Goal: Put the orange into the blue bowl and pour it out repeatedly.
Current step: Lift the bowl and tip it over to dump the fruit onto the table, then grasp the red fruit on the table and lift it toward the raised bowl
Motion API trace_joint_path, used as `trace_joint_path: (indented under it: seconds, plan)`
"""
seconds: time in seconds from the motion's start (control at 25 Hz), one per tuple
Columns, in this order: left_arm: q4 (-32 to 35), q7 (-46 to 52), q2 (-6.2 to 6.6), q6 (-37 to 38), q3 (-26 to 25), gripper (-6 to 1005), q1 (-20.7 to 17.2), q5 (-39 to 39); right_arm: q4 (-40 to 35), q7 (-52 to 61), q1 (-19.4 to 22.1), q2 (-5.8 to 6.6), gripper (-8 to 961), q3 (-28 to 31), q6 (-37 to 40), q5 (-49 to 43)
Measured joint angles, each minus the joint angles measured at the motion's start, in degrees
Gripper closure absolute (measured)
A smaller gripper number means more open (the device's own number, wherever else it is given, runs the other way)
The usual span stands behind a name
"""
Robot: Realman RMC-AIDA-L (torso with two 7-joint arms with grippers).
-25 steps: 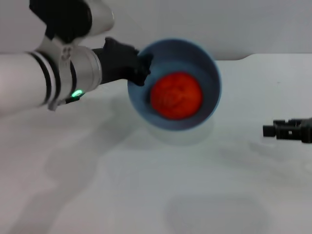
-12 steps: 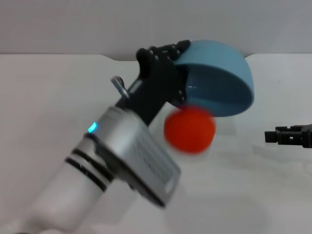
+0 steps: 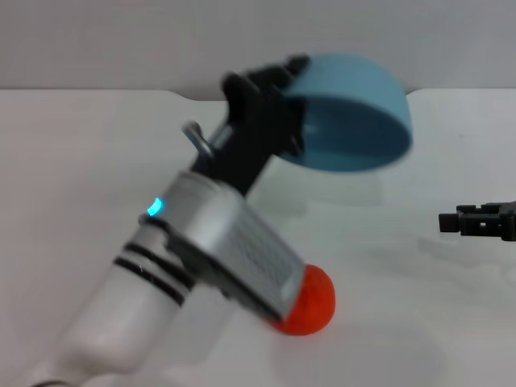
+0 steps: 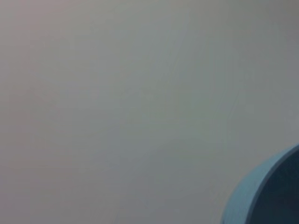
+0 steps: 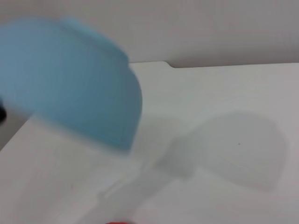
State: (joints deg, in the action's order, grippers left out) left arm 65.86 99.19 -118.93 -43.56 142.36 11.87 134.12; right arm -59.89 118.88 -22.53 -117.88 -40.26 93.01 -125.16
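My left gripper [image 3: 282, 113] is shut on the rim of the blue bowl [image 3: 351, 117] and holds it in the air, tipped over with its opening facing down. The bowl is empty. It also shows in the right wrist view [image 5: 70, 79] and, as a rim edge, in the left wrist view [image 4: 266, 191]. The orange [image 3: 310, 302] lies on the white table near the front, partly hidden behind my left forearm. A sliver of it shows in the right wrist view [image 5: 117, 222]. My right gripper [image 3: 476, 219] rests at the right edge, away from both.
The white table [image 3: 419, 306] spreads under everything, with a grey wall behind it. My left forearm [image 3: 193, 266] crosses the front left of the table.
The bowl went from upright with the orange inside to tipped over. The orange fell out and rolled toward the front of the table. The right arm has not moved.
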Motion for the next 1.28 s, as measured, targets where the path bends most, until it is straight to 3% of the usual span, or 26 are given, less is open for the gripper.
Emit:
trace_joint_path:
  seconds: [0.16, 0.2, 0.24, 0.4, 0.52, 0.6, 0.64, 0.72, 0.8, 1.04, 1.28]
  plan:
    - [8.69, 0.09, 0.63, 12.05, -7.2, 1000, -0.47, -14.54, 0.06, -0.07, -0.07, 0.02, 410, 0.0, -0.06, 0.0]
    - [11.26, 0.19, 0.67, 18.19, -11.02, 1000, -0.99, -17.65, 0.06, -0.1, -0.12, 0.02, 410, -0.05, -0.13, 0.0]
    - [14.61, 0.46, 0.7, 28.94, -17.23, 1000, -1.59, -21.97, 0.06, -0.13, -0.22, 0.01, 410, -0.19, -0.17, 0.0]
    - [16.95, 4.26, 0.75, 51.92, -31.57, 1000, -0.82, -29.08, 0.34, -0.17, -0.94, -0.02, 410, -0.55, -0.47, 0.0]
    - [12.2, 15.09, 1.0, 75.17, -47.61, 1000, 4.57, -31.45, 0.79, -0.23, -1.45, -0.23, 411, -0.64, -1.25, 0.01]
    - [6.17, 21.27, 1.31, 89.18, -58.69, 1000, 9.49, -30.63, 1.19, -0.47, -1.85, -0.34, 411, -0.68, -1.6, 0.13]
    - [-0.13, 25.0, 1.58, 98.73, -67.35, 1000, 13.67, -28.45, 1.52, -0.81, -2.15, -0.36, 411, -0.68, -1.64, 0.21]
    - [-4.94, 28.59, 1.99, 106.68, -75.12, 1000, 17.41, -23.37, 3.24, -1.85, -3.61, -0.46, 410, -0.7, -2.77, 0.38]
    - [-5.98, 29.9, 2.2, 109.41, -77.28, 1000, 18.32, -21.03, 4.13, -2.25, -4.23, -0.51, 410, -0.72, -3.36, 0.44]
    - [-3.87, 44.01, 3.47, 123.65, -79.45, 999, 20.16, -2.54, 12.23, -8.47, -9.5, -0.54, 402, -1.79, -5.92, 0.16]
    - [2.03, 49.43, 2.95, 130.07, -79.75, 999, 18.01, 3.79, 13.96, -9.59, -13.29, -0.52, 390, -11.53, -8.87, -0.58]
